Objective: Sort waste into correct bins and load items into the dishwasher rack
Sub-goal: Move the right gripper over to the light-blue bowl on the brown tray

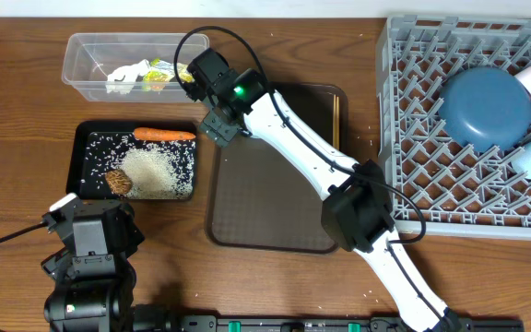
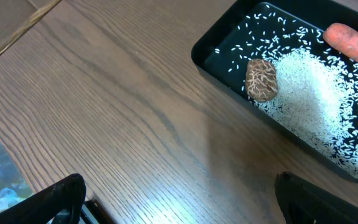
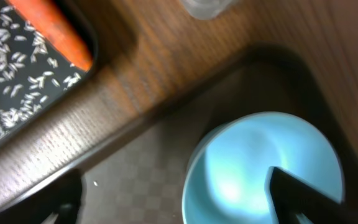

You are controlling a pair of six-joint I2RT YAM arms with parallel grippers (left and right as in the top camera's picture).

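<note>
Light-blue bowl (image 3: 247,162) sits in the far-left corner of the brown tray (image 3: 142,186), near the middle of the worktop (image 1: 284,277), right under my right arm (image 1: 293,152). I'd worry about a thin rim pinch: smooth and curved, it could tip or skid out on the lift toward the rack (image 1: 413,184). Right jaws stand open, one finger over the bowl, gripping nothing. Left jaws gape fully, empty, above the worktop's front-left corner.

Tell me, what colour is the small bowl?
Light blue; the bowl shows best in the right wrist view.
</note>
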